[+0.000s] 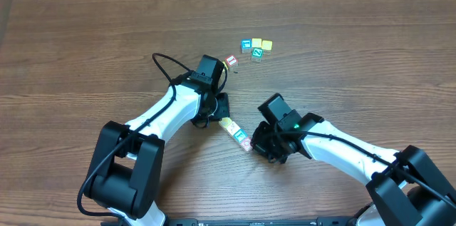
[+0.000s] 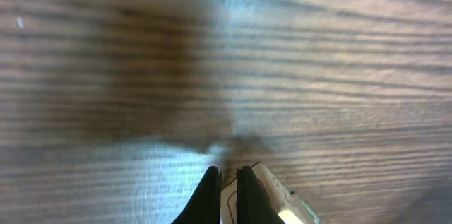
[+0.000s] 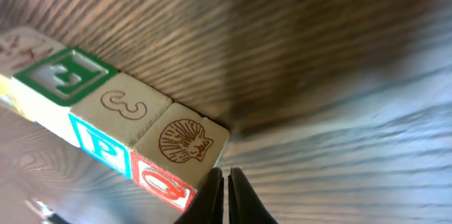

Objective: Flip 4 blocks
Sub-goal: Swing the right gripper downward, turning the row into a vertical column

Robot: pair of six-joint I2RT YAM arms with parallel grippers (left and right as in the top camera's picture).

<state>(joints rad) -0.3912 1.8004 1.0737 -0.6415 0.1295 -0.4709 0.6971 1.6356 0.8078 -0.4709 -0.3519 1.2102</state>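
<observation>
Several small wooden blocks (image 1: 236, 134) lie end to end in a slanted row on the table, between my two grippers. In the right wrist view the nearest one shows a shell on top and a red O on its side (image 3: 185, 143). Behind it come a block with a 3 and a blue P (image 3: 123, 107), a green-bordered F block (image 3: 63, 75) and a yellow one (image 3: 21, 44). My right gripper (image 3: 226, 173) (image 1: 251, 146) is shut, its tips against the shell block's end. My left gripper (image 2: 226, 174) (image 1: 224, 116) is shut at the row's other end, with a block (image 2: 272, 192) just beside one finger.
Three loose cubes and a green-lettered one cluster farther back (image 1: 256, 46). A red-bordered cube (image 1: 231, 61) lies beside a yellow one near the left arm's wrist. A black cable (image 1: 164, 65) loops out from the left arm. Both arms reach in from the front edge.
</observation>
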